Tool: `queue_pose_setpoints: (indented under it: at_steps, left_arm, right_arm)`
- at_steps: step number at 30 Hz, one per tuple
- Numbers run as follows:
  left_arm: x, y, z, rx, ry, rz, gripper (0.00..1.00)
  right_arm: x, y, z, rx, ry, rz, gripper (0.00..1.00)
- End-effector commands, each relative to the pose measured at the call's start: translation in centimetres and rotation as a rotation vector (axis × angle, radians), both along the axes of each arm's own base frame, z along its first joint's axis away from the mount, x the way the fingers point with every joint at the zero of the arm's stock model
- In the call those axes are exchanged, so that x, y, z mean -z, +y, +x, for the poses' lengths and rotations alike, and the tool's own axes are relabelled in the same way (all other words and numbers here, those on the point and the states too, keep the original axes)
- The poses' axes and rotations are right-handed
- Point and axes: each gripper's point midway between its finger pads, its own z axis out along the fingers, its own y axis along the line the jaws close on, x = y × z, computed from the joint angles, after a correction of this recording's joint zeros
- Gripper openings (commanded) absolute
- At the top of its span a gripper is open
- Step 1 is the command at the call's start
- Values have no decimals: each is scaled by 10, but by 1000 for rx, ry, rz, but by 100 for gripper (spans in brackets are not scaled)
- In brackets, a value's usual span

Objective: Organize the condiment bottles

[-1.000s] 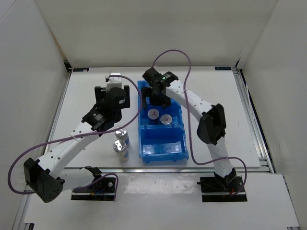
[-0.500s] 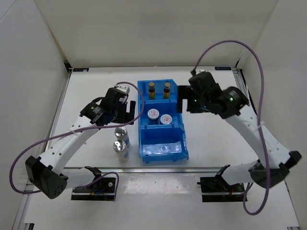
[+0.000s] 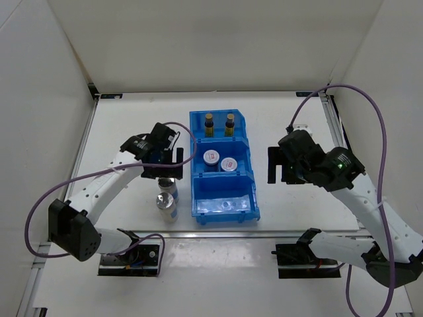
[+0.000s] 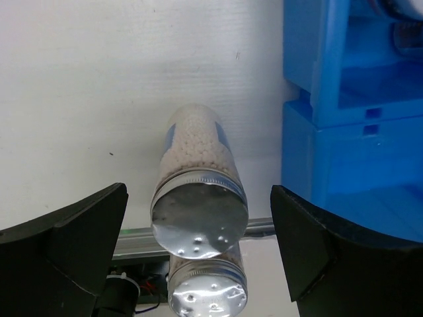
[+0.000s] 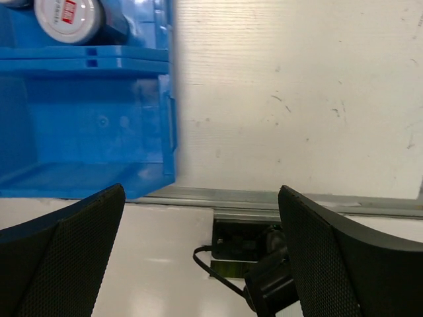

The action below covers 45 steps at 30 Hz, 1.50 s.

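Observation:
Two dark amber bottles [image 3: 219, 123] stand in the far compartment of the blue bin [image 3: 223, 210]. Two white-capped bottles [image 3: 221, 160] sit in its middle compartment; one also shows in the right wrist view [image 5: 68, 18]. Two silver-lidded shakers [image 3: 166, 198] stand on the table left of the bin. My left gripper [image 3: 165, 165] is open, right above the farther shaker [image 4: 198, 205], its fingers apart on both sides; the nearer shaker [image 4: 207, 290] is just below. My right gripper [image 3: 279, 165] is open and empty, right of the bin.
The bin's near compartment [image 5: 73, 132] holds nothing. A metal rail [image 5: 284, 201] runs along the table's near edge, with the arm base and cable [image 5: 264, 277] below it. White walls enclose the table on three sides.
My right arm has pulled back from the bin's far end to the right side of the table. My left gripper has moved toward the near side and now sits over the farther shaker.

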Motion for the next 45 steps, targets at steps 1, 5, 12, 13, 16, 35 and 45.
queue_pose_setpoints:
  at_steps: [1,5,12,13,16,35,45]
  left_arm:
    - [19,-5,-10,-6,87,-16,100]
    - [39,-6,-15,8,163,8,89]
    - [-4,-10,12,-1,8,-19,29]
    - [-27,-14,20,0,-47,-51,23]
    - [-63,-17,35,-13,-129,-70,11]
    - [-143,-200,-20,566,-220,-143,11]
    - [-56,-237,-36,653,-90,-76,11]
  right_arm:
    - [-1,-25,-3,75,-42,-57,100]
    - [0,-29,-5,81,-59,-53,100]
    - [5,-34,-8,85,-50,-74,100]
    - [6,-37,-9,90,-56,-78,100]
    - [5,-44,-11,101,-61,-101,100]
    - [12,-72,-20,192,-78,-166,100]
    - [15,-70,-18,199,-72,-168,100]
